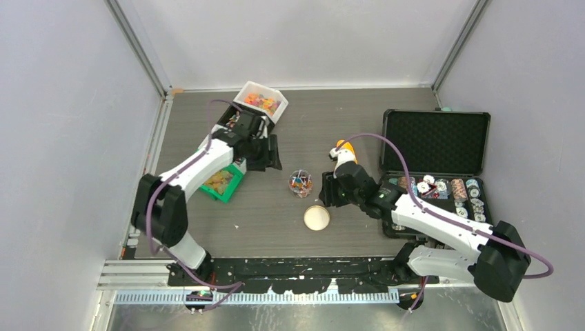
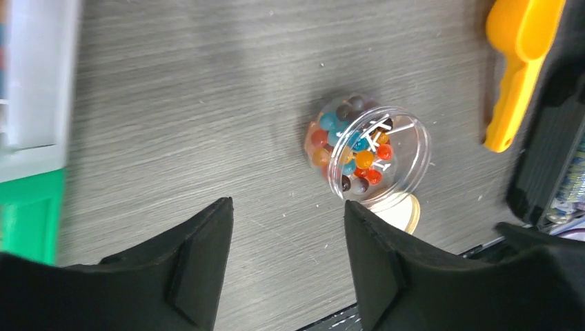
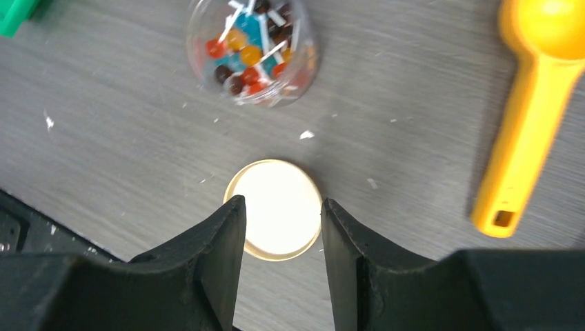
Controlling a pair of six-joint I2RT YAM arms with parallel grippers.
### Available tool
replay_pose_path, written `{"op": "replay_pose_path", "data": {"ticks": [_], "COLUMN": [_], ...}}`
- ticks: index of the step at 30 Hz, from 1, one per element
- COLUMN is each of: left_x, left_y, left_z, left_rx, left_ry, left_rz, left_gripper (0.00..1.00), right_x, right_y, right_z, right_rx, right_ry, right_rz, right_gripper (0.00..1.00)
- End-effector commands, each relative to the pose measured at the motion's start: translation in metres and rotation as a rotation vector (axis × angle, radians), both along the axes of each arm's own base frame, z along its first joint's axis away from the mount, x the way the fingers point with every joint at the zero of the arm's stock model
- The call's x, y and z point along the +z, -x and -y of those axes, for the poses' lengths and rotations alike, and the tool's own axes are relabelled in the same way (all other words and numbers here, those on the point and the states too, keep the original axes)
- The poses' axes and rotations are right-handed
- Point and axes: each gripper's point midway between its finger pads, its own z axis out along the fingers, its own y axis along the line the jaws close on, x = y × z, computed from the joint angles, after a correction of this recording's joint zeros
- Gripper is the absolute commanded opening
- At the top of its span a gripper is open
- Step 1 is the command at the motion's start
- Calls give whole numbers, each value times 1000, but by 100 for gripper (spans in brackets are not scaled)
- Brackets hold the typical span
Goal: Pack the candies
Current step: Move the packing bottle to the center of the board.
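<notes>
A small clear jar (image 1: 301,183) (image 2: 365,148) (image 3: 252,48) of multicoloured candies stands mid-table. Its round cream lid (image 1: 316,218) (image 2: 405,212) (image 3: 276,207) lies flat beside it. A white bin (image 1: 261,101) holds more mixed candies, and a green tray (image 1: 222,183) holds orange-yellow gummy candies. The orange scoop (image 1: 343,149) (image 2: 517,62) (image 3: 531,103) rests on the table right of the jar. My left gripper (image 1: 265,157) (image 2: 288,207) hovers left of the jar, open and empty. My right gripper (image 1: 328,195) (image 3: 283,203) is open above the lid, holding nothing.
An open black case (image 1: 436,138) with round striped poker chips sits at the right. The white bin's wall (image 2: 34,76) and the green tray's edge (image 2: 27,214) show at the left in the left wrist view. Grey walls enclose the table.
</notes>
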Motion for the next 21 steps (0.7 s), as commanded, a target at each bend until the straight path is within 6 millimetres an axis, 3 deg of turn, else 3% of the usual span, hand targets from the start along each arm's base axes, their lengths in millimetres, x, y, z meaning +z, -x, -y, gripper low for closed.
{"op": "replay_pose_path", "data": {"ticks": [1,3,5,9,14,21], "left_x": [50,57,65,85,97,91], "left_y": [-4,-2,1,9,24,47], "left_z": [-13,-30,-46,-68,-94,-98], "left_rx": [-1,24,59,106,113,2], "left_ry": [98,70,62,69,-19,-51], "left_rz": [119,150,182,254,321,300], "left_gripper": [69,80,99,100,100,100], "right_x": [-2,-6,-10,-25,-44,-53], "right_y": [13,20,26,38,48,50], "right_z": [-21,-31,-41,-58,-74,-87], "right_rx": [13,32,49,62,79,92], "right_ry": [-10,2,20,43,95,145], "right_rz": [-6,-7,-1,-22,-34,-36], "right_gripper": [49,48,48,43,42,41]}}
